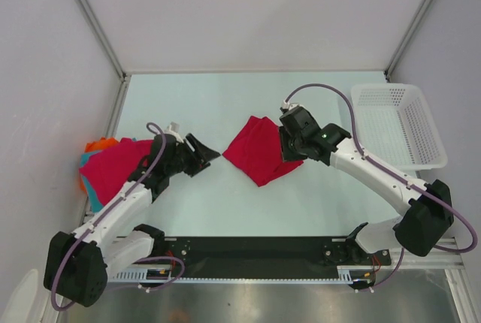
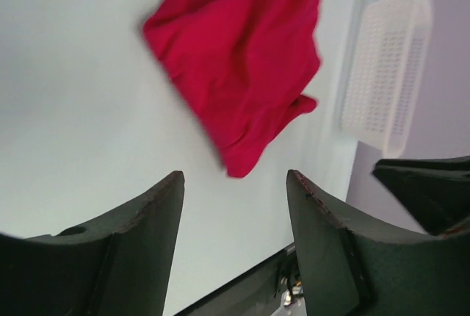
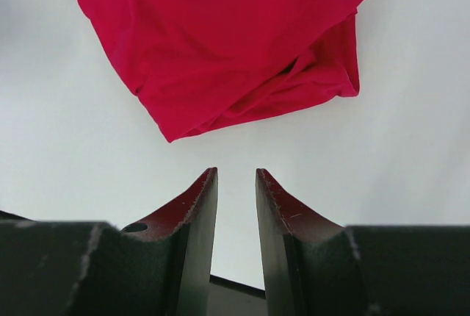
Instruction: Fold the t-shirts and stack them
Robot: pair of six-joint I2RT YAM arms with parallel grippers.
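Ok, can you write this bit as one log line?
left end effector: open, empty | right end effector: narrowly open, empty | shirt: folded, mid-table | pile: left edge | basket: right

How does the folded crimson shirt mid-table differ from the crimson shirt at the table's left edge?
The folded crimson cloth shirt mid-table lies alone on the bare white table; the crimson cloth shirt at the left edge lies on top of an orange garment and a teal garment. The mid-table shirt sits corner-on and almost wholly in view; the left-edge shirt is partly hidden by the left arm. Both are plain crimson cloth.
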